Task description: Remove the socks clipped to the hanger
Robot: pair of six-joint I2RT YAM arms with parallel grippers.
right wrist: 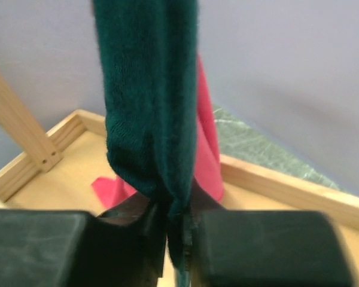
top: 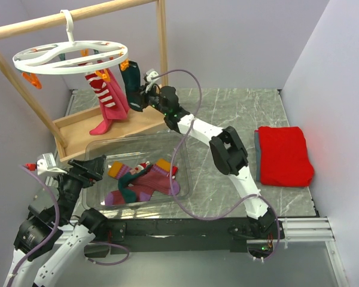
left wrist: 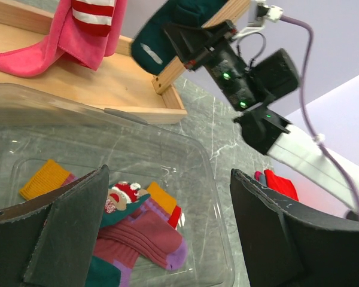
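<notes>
Bin (top: 137, 143) below hanger (top: 72, 57) holds several socks (top: 145, 179). Striped sock (top: 107, 89), pink sock (top: 106, 122) and teal sock (right wrist: 149, 107) hang clipped. Right end effector (right wrist: 176, 233) pinches teal sock; left end effector (left wrist: 167, 233) wide, empty.

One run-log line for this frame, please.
right hand: shut on dark teal sock hanging from hanger | left hand: open, near clear bin holding socks

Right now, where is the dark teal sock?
In the top view the dark teal sock hangs at the right edge of the white hanger, right of the striped sock, with the right tool shut on its lower end.
</notes>
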